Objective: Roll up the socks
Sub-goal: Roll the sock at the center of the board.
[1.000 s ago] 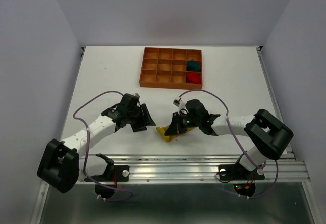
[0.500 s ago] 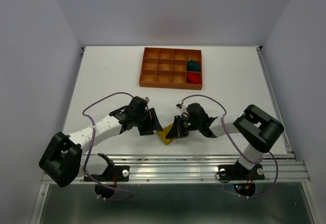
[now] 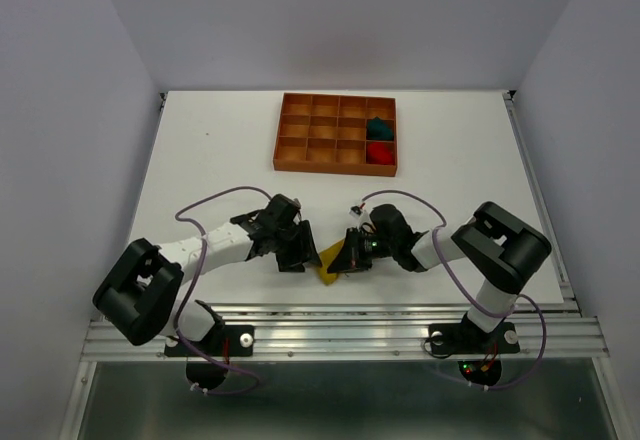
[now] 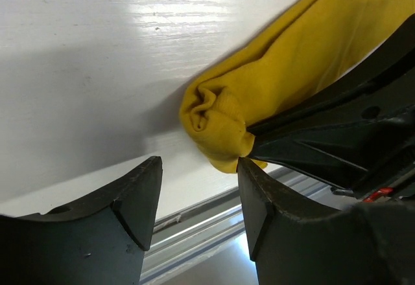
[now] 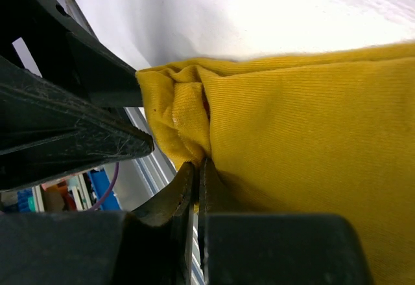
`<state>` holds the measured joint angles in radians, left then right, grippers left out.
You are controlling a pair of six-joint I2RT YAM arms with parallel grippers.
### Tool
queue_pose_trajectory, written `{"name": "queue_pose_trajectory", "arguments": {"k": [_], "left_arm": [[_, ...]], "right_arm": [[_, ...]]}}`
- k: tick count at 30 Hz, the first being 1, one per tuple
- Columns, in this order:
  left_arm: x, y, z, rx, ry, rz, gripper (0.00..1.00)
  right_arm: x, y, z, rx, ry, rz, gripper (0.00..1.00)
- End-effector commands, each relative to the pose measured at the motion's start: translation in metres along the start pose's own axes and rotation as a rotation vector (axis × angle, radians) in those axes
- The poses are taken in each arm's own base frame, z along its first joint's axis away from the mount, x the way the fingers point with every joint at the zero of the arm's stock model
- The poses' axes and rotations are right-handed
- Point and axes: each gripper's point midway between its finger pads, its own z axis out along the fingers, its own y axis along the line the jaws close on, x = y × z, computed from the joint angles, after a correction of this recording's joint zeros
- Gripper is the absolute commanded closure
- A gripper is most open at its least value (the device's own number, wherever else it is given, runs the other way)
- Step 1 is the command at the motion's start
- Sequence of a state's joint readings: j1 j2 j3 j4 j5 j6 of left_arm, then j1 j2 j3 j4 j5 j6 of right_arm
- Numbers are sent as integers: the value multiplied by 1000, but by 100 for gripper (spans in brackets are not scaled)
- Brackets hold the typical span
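Yellow ribbed fabric sock (image 5: 292, 116), end bunched | RISK: right gripper (image 5: 196, 168) has only a thin pinch; a tug could slip it and undo the roll | right jaws closed on a sock fold | left gripper (image 4: 198, 188) jaws parted, straddling that end, holding nothing | sock at near edge of white bench (image 3: 200, 140)

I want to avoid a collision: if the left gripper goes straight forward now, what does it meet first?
Probably the bunched end of the yellow sock, right ahead of the left gripper, jaws open; depth is unclear.
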<state>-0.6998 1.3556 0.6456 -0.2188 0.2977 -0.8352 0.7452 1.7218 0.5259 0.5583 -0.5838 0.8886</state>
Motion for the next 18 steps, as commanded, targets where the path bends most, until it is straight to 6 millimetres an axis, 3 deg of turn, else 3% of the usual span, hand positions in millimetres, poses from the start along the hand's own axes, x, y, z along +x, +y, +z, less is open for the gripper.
{"name": "queue_pose_trajectory", "arguments": {"k": [1,5,15,18], "left_arm": [[-10,-7,1,4,-39,22,40],[-14,-1,9,-32,-43,17,42],[-20,-17,20,11,-37,40,44],[-18,-17,24,17,-24,39,49]], "right_arm": [[4,-26,0,78,-11,43,99],[3,-27,-1,84,-17,17,99],[4,-43,0,162,2,-18,99],[3,-46,2,177,10,-26,98]]}}
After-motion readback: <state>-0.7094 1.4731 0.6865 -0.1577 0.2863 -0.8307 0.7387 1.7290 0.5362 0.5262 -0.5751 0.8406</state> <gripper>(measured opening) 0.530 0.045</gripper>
